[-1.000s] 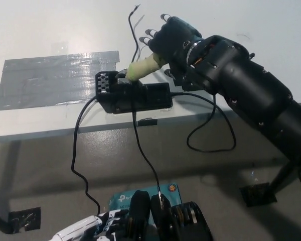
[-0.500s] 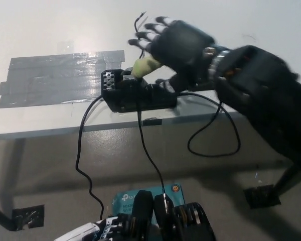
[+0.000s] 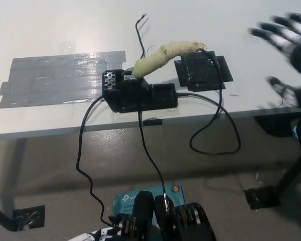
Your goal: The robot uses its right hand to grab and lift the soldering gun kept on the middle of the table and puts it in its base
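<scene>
Soldering gun (image 3: 163, 53) seated tip-down in black base (image 3: 140, 94) near table (image 3: 50, 30) edge, handle leaning up to right. Right hand (image 3: 291, 42) empty, fingers spread, well apart. Placement looks done. Left hand (image 3: 98, 234) barely visible, state unclear.
</scene>
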{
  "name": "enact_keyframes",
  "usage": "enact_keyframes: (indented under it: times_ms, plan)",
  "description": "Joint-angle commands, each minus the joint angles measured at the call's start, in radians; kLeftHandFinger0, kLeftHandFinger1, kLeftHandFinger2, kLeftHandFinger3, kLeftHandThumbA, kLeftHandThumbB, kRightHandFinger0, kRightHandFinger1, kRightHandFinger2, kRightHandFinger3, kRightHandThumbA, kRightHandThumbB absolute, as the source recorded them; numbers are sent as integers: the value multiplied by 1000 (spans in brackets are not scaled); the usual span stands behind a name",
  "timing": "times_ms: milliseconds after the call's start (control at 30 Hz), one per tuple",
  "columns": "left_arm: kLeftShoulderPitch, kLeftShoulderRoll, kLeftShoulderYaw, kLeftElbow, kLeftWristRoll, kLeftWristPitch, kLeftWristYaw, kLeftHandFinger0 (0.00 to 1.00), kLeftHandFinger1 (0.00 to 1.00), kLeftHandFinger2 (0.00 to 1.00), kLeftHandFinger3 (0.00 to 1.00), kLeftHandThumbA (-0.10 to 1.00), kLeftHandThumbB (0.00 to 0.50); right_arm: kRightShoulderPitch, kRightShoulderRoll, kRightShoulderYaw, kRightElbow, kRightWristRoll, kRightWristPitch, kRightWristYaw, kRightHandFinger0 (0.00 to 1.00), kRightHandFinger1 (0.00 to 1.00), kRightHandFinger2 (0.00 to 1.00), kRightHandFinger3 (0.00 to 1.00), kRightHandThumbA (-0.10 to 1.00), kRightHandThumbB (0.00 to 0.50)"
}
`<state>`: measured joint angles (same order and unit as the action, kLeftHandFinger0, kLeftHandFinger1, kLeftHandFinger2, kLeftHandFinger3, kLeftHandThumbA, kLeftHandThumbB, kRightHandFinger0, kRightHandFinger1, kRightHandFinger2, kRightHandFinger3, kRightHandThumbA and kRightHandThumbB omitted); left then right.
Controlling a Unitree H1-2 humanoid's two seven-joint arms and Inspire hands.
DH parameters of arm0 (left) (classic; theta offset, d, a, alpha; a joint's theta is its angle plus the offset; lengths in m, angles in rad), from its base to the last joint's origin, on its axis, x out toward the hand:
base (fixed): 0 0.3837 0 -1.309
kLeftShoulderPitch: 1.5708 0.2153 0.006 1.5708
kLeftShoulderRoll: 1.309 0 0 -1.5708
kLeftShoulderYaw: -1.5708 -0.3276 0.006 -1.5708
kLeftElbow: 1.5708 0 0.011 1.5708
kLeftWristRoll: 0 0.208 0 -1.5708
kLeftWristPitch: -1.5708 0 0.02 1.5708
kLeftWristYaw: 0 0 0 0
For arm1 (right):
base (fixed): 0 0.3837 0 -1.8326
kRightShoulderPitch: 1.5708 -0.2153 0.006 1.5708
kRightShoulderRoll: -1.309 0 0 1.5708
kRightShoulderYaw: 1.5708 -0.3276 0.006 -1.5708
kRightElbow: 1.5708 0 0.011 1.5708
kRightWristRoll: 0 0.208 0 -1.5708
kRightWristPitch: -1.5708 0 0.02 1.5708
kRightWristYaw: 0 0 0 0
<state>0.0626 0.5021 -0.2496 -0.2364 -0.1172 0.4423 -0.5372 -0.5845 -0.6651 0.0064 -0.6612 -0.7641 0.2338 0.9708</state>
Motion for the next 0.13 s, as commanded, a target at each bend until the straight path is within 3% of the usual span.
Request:
enact_keyframes:
  times_ms: [0,100]
  plan:
    - [44,70,50,-24,27,-100,9,1000,1000,1000,1000,710,187,467,-34,-440,-255,476,220,-12,1000,1000,1000,1000,473,483]
    - [53,73,59,-23,25,-102,10,1000,1000,1000,1000,713,186,586,45,-472,-207,466,171,-74,1000,1000,1000,1000,519,467]
